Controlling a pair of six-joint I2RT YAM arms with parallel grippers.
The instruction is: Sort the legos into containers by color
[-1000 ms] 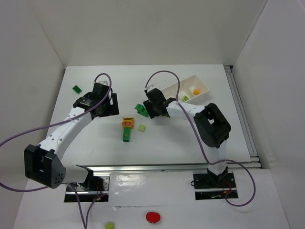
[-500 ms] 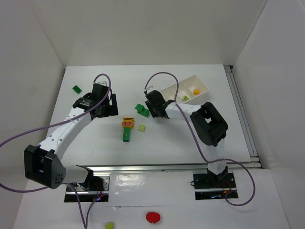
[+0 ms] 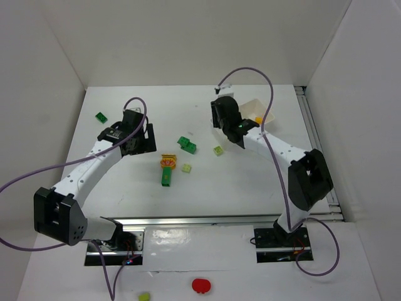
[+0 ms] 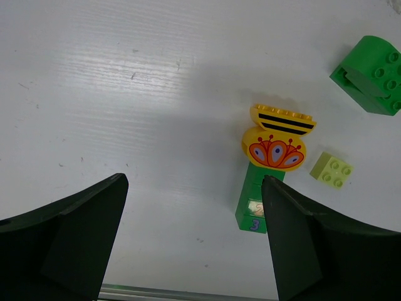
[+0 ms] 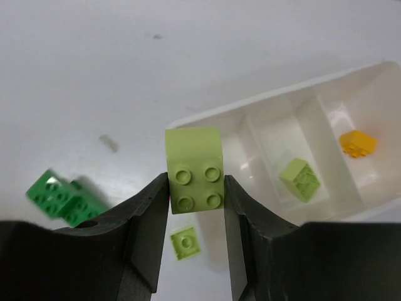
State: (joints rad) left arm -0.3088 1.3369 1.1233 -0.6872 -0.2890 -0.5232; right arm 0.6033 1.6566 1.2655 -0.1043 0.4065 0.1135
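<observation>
My right gripper (image 5: 195, 188) is shut on a lime-yellow lego (image 5: 194, 169) and holds it above the near left end of the white tray (image 5: 250, 113). The tray holds a lime lego (image 5: 299, 179) in one compartment and an orange lego (image 5: 358, 143) in the one beside it. In the top view the right gripper (image 3: 229, 122) covers much of the tray (image 3: 255, 105). My left gripper (image 4: 194, 251) is open and empty above the table. Ahead of it lie a yellow-red flower lego (image 4: 276, 147) on a green lego (image 4: 255, 207), a small lime lego (image 4: 332, 169) and a green lego (image 4: 373, 75).
Loose on the table are a dark green lego (image 3: 100, 116) at far left, a green one (image 3: 186, 145), two small lime ones (image 3: 218, 150) (image 3: 187, 167) and the flower piece (image 3: 167, 164). A red round thing (image 3: 200, 285) and a lime blob (image 3: 144, 296) sit on the front ledge.
My right gripper has risen from beside the green lego and swung up and right to the tray with the lime lego in it. A small lime lego now shows where it was. The left arm is still.
</observation>
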